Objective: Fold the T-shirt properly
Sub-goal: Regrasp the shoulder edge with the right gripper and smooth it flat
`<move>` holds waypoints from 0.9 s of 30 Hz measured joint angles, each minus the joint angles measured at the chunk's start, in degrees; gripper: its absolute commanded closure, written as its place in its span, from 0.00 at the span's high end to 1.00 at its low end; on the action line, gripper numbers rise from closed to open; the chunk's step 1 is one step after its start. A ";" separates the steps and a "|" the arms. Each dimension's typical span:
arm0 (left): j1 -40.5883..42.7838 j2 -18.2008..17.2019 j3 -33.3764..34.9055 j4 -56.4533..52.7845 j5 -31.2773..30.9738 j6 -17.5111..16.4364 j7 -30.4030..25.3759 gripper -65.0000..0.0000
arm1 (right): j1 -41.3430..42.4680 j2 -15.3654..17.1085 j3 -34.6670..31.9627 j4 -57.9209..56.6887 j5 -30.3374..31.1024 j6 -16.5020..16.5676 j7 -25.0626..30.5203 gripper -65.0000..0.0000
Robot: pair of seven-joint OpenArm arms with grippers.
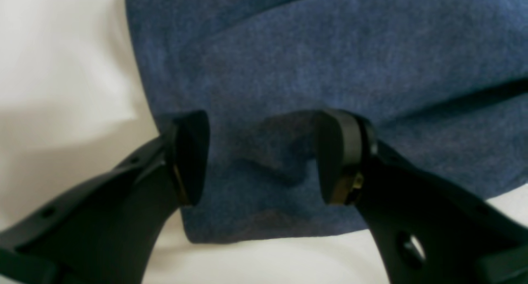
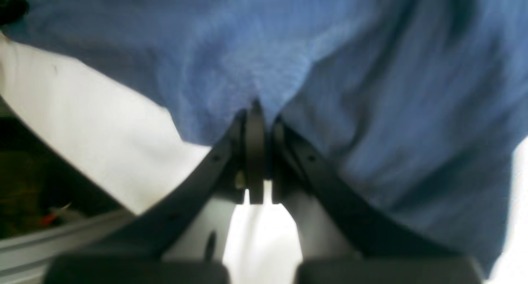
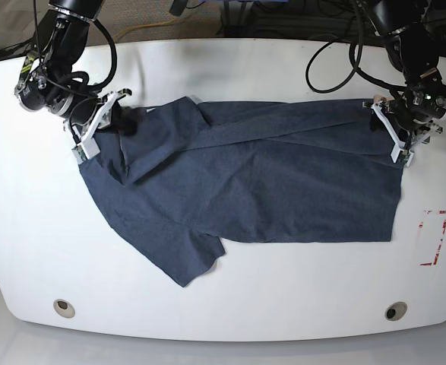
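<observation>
On T-shirt (image 3: 268,190), right fingers (image 2: 255,123) pinching fabric, left fingers (image 1: 194,156) spread.

The dark slate-blue heathered T-shirt (image 3: 260,182) is spread lengthwise across the white desk (image 3: 230,68), partly folded: its upper edge is turned over in a diagonal fold, and one short sleeve is splayed toward the front.

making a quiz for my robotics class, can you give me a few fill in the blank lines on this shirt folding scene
1. The right gripper is ____ on the T-shirt.
2. The left gripper has its fingers ____, with cloth between them.
3. The shirt lies on a ____ table.
4. In the base view, one short ____ points toward the table's near edge.

Missing words: shut; open; white; sleeve
</observation>
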 measured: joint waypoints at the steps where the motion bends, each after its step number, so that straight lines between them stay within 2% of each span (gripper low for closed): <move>1: 0.00 0.00 0.00 0.00 0.00 0.00 0.00 0.57 | 0.76 0.37 -0.13 0.11 0.04 -0.02 -0.33 0.00; 5: 0.28 -0.09 -0.02 -0.02 0.02 0.00 -0.02 0.57 | 6.25 2.91 -1.51 -4.83 0.11 -0.02 0.22 0.00; 13: 1.44 -1.40 0.00 -0.04 0.07 0.00 0.00 0.57 | 14.88 7.93 -4.96 -23.41 -0.76 -0.17 0.02 0.00; 20: 1.57 -1.44 0.00 -0.07 -0.02 0.00 -0.04 0.57 | 17.20 11.76 -6.23 -29.81 -0.04 -0.04 0.07 0.00; 21: 1.60 -1.44 0.00 -0.07 0.00 0.00 -0.02 0.57 | 17.07 11.89 -6.10 -30.10 -0.13 -0.04 0.00 0.03; 23: 1.60 -1.44 0.00 -0.07 -0.02 0.00 -0.02 0.57 | 16.70 12.04 -6.08 -30.16 -0.37 -0.04 0.02 0.15; 25: 1.57 -1.57 0.00 -0.04 -0.02 0.00 -0.02 0.57 | 16.22 12.37 -6.08 -30.29 -0.28 -0.04 0.04 0.33; 27: 1.57 -1.68 0.00 -0.07 0.00 0.00 -0.02 0.57 | 15.47 13.05 -5.88 -30.25 -0.24 -0.02 0.20 0.46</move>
